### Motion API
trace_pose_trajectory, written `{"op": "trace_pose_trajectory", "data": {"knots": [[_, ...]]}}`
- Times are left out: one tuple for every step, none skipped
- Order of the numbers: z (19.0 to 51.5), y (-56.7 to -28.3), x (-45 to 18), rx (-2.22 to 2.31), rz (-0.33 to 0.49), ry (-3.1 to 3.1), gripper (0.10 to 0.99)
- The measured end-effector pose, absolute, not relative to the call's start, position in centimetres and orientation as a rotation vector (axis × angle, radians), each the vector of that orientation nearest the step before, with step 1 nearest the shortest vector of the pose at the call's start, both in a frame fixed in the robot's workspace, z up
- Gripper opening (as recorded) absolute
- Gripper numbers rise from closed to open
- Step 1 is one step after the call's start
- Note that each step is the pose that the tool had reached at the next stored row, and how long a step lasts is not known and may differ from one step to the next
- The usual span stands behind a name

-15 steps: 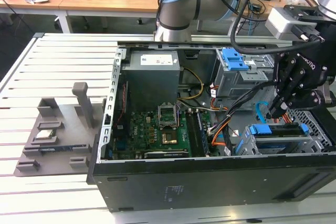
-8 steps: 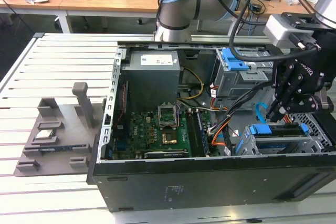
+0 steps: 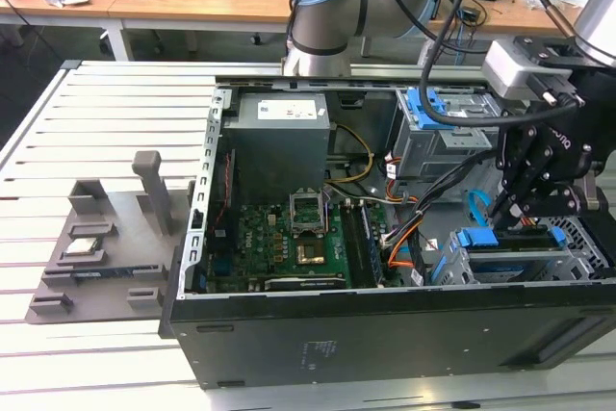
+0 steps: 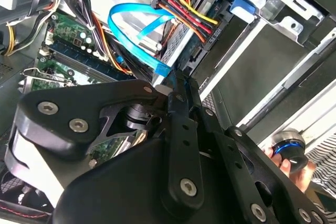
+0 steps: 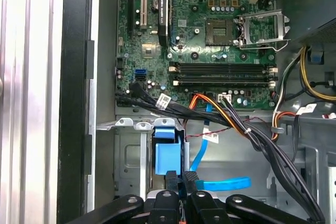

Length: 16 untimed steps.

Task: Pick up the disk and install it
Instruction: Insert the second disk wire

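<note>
The arm (image 3: pixel 332 7) reaches from behind the computer case (image 3: pixel 385 334) over its open top, wrist turned downward at the exterior view's right end of the case. The gripper (image 3: pixel 510 207) hangs just inside that end, black fingers (image 5: pixel 181 182) pointing down and drawn close together (nearly touching at the tips).

The disk (image 3: pixel 510 245), blue-railed, sits edge-up in the drive cage (image 3: pixel 587 247) by the case's front.

Gripper (image 5: pixel 181 182) fingertips pinched together at bottom centre, just below the disk's blue rail (image 5: pixel 167 153) in its bay; motherboard (image 5: pixel 199 35) fills upper centre.
</note>
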<state>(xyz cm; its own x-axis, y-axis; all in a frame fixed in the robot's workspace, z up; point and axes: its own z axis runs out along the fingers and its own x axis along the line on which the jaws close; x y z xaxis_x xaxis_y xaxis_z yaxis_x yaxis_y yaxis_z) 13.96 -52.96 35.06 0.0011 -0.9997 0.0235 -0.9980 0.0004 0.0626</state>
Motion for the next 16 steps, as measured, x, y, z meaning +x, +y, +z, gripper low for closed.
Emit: {"op": "trace_pose_trajectory", "data": {"knots": [[35.0, -53.0, 14.1, 2.179, -0.043, -2.178, 0.157], [35.0, -53.0, 14.2, 2.179, -0.043, -2.178, 0.157], [35.0, -53.0, 14.3, 2.179, -0.043, -2.178, 0.157], [35.0, -53.0, 14.4, 2.179, -0.043, -2.178, 0.157], [34.9, -53.0, 14.6, 2.179, -0.043, -2.178, 0.157], [34.9, -53.0, 14.8, 2.179, -0.043, -2.178, 0.157], [34.8, -53.0, 15.0, 2.179, -0.043, -2.178, 0.157], [34.8, -53.0, 15.1, 2.179, -0.043, -2.178, 0.157], [34.8, -53.0, 15.2, 2.179, -0.043, -2.178, 0.157], [34.7, -53.0, 15.3, 2.179, -0.043, -2.178, 0.157], [34.7, -53.0, 15.4, 2.179, -0.043, -2.178, 0.157], [34.7, -53.0, 15.6, 2.179, -0.043, -2.178, 0.157], [34.7, -53.0, 15.7, 2.179, -0.043, -2.178, 0.157], [34.6, -53.0, 15.8, 2.179, -0.043, -2.178, 0.157], [34.6, -53.0, 15.9, 2.179, -0.043, -2.178, 0.157], [34.6, -53.0, 16.0, 2.179, -0.043, -2.177, 0.157]]}}
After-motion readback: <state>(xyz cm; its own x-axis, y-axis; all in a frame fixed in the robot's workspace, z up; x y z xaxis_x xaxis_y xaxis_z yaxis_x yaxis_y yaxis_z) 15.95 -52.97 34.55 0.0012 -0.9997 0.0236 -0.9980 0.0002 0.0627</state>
